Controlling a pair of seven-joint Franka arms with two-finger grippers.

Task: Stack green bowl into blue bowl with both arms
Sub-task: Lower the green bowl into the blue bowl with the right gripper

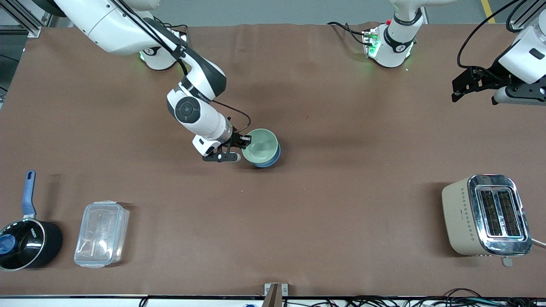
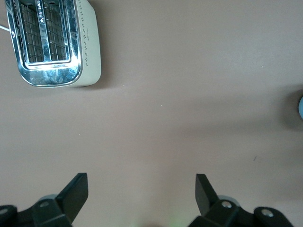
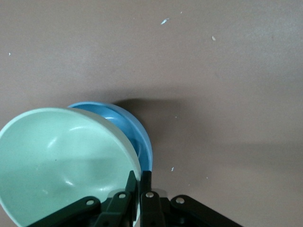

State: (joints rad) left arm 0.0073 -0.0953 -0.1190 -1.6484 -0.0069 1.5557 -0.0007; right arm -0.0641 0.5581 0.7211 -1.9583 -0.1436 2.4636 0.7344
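The pale green bowl [image 1: 260, 146] is held just over the sky-blue bowl [image 1: 274, 159] near the table's middle. My right gripper [image 1: 244, 141] is shut on the green bowl's rim, on the side toward the right arm's end. In the right wrist view its fingers [image 3: 140, 178] pinch the green bowl [image 3: 61, 161], one inside and one outside the rim, and the blue bowl [image 3: 137, 135] shows under it. My left gripper [image 1: 463, 87] is open and empty, held in the air over the left arm's end of the table. Its jaws stand wide apart in the left wrist view [image 2: 140, 184].
A cream and chrome toaster [image 1: 486, 215] stands toward the left arm's end, near the front camera; it also shows in the left wrist view [image 2: 52, 40]. A black saucepan with a blue handle [image 1: 25, 243] and a clear plastic box [image 1: 101, 233] sit toward the right arm's end.
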